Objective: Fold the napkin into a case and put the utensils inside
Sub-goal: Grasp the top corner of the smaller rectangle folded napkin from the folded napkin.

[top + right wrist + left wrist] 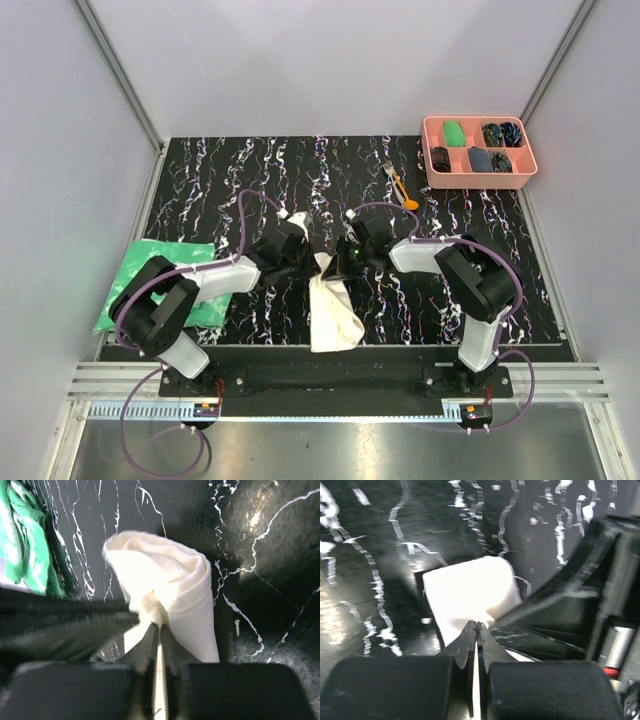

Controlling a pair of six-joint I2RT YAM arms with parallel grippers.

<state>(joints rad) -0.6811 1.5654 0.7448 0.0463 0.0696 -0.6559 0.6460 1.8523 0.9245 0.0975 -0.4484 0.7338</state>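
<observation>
The cream-white napkin [333,308] hangs as a crumpled, draped strip in the middle of the table, its lower end near the front edge. My left gripper [303,248] is shut on the napkin's edge [467,597], the cloth running between the jaws. My right gripper [340,262] is shut on the napkin [170,580], which bunches into a roll past the jaws. The two grippers are close together, the other arm showing dark in each wrist view. The fork [390,172] and orange spoon [408,201] lie at the back right, apart from both grippers.
A pink compartment tray [479,150] with small dark and green items stands at the back right corner. A green-and-white mottled cloth [150,280] lies at the left edge under the left arm; it also shows in the right wrist view [25,540].
</observation>
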